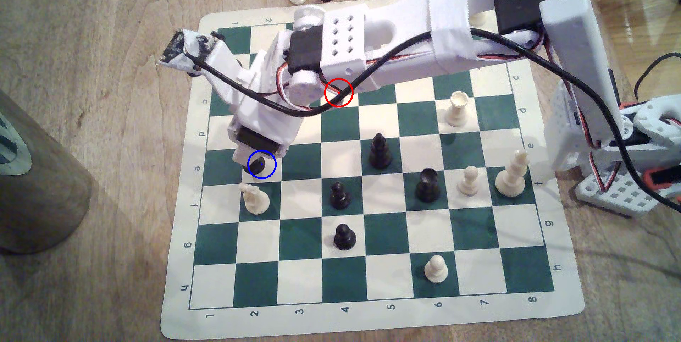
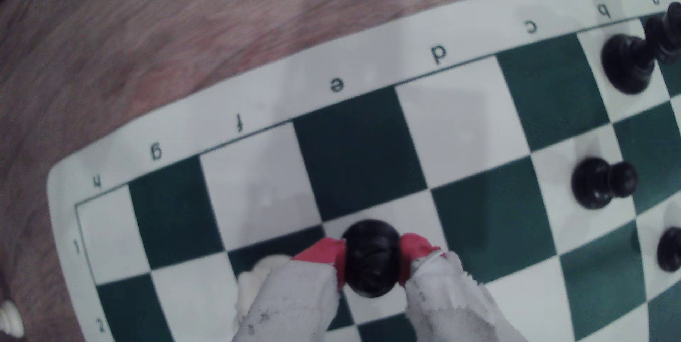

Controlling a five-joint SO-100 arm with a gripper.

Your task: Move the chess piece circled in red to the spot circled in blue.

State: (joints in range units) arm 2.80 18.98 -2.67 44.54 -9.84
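Clamping the small glossy black bishop-like chess piece (image 2: 371, 258) between its two red-tipped fingers (image 2: 324, 250), the white printed gripper (image 2: 372, 259) is closed on it, one pad on each side of the body. In the exterior view the piece (image 1: 257, 165) sits inside the thin blue circle (image 1: 261, 164) on the cream square marked as the spot, directly under the wrist. Whether the base is already touching the board or just above it, can't tell from either view. Key relation: piece's long axis looks near vertical and in line with the fingers, so my read is the next move is straight down if needed, then release, then a clean vertical retreat. Nearest obstacle to the spot: cream plastic piece (image 1: 255, 199) on the adjacent green square, just beside the near finger. Vinyl green-and-cream board (image 1: 387, 264) is flat and smooth; rounded glossy base could slide if nudged.
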